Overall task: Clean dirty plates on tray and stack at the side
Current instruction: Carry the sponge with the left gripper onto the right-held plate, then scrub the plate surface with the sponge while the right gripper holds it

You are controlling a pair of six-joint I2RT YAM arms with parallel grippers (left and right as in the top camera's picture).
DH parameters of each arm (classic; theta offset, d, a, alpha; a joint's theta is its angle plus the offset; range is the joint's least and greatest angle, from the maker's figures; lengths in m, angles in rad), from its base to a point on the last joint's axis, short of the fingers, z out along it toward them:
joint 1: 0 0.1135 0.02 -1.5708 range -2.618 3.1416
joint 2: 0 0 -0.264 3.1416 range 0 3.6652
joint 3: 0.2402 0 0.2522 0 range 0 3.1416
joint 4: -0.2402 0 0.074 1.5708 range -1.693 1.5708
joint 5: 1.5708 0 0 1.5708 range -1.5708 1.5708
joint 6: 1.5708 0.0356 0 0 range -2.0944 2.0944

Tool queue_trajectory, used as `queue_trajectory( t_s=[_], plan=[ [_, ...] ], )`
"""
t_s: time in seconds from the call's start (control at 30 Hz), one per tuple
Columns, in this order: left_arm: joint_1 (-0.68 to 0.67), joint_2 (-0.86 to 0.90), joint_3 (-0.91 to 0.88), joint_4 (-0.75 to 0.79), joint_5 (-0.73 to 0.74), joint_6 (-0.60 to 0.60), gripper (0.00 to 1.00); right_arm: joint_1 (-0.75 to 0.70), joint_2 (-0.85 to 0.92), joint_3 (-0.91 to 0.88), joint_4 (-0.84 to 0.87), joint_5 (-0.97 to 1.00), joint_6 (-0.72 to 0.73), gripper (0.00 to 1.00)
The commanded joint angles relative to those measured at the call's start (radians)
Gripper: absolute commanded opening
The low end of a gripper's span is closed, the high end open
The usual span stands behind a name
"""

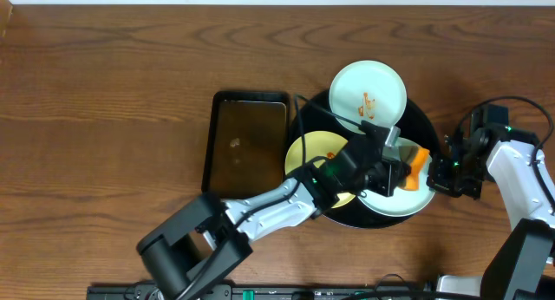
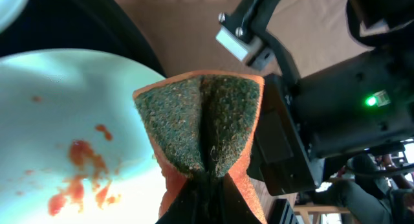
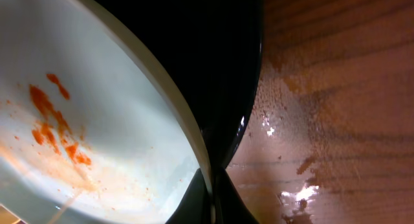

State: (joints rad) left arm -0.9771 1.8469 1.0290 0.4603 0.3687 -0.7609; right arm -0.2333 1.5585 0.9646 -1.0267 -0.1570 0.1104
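Left arm stretches diagonally over the tray (image 1: 421, 118), its left gripper (image 1: 404, 172) pinching an orange sponge (image 1: 418, 164) above the smeared mint plate (image 1: 395, 205) at the tray's 4 o'clock. The right gripper (image 1: 440, 175), at 3 o'clock, clamps that plate's rim.

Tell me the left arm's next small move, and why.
Probably lower the sponge onto the mint plate and scrub. The left hand pinches it soft side out, just beside the orange smears, which are not yet wiped.
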Motion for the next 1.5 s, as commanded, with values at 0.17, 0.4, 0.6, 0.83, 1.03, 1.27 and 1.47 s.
queue_trajectory(
  t_s=[0.17,0.4,0.6,0.83,1.03,1.27,1.47],
  plan=[
    [-0.022,0.069,0.011,0.063,-0.027,-0.023,0.07,0.019,-0.015,0.002,-0.021,0.006,0.023,0.01],
    [-0.022,0.137,0.012,0.107,-0.033,-0.031,0.08,0.051,-0.015,0.002,-0.032,0.006,0.024,0.01],
    [-0.016,0.175,0.012,0.067,-0.047,-0.061,0.07,0.071,-0.015,0.002,-0.032,0.008,0.023,0.01],
    [0.063,0.165,0.012,-0.076,-0.047,-0.06,0.07,0.071,-0.015,0.002,-0.028,0.011,0.022,0.01],
    [0.119,0.105,0.012,-0.17,-0.047,0.009,0.07,0.071,-0.015,0.002,-0.024,0.015,0.018,0.01],
    [0.142,0.048,0.012,-0.231,-0.048,0.046,0.08,0.071,-0.015,0.002,-0.019,-0.022,0.01,0.01],
    [0.142,0.048,0.012,-0.338,-0.086,0.051,0.07,0.071,-0.015,0.002,0.048,-0.132,-0.023,0.32]
  ],
)
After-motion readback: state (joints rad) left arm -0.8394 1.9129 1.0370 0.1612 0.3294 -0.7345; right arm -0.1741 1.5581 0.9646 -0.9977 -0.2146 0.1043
